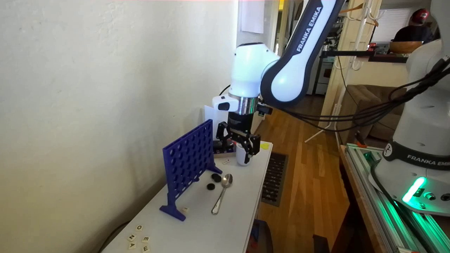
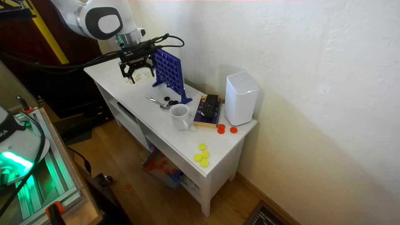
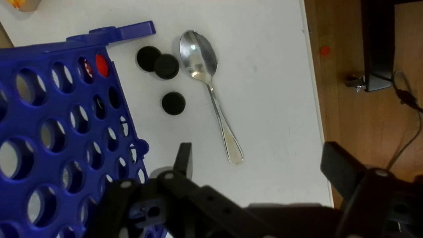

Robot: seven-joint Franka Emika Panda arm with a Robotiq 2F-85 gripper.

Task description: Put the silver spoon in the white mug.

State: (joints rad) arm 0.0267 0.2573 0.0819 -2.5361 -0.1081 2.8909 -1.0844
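Note:
The silver spoon lies flat on the white table in both exterior views (image 1: 226,181) (image 2: 163,106). In the wrist view the spoon (image 3: 202,66) has its bowl away from my gripper and its handle end toward it. The white mug stands upright on the table near the spoon's bowl end in both exterior views (image 1: 241,156) (image 2: 179,117); it is out of the wrist view. My gripper (image 3: 259,157) is open and empty, above the table. The handle end lies just ahead of the gap between the fingers in the wrist view. The gripper also shows in both exterior views (image 1: 235,153) (image 2: 143,79).
A tall blue grid game board (image 1: 186,161) stands close beside the spoon. Several black discs (image 3: 173,103) lie between them. A book (image 2: 206,123) with dark remotes, a white boxy object (image 2: 240,103), and red (image 2: 221,130) and yellow discs (image 2: 204,154) are near the mug.

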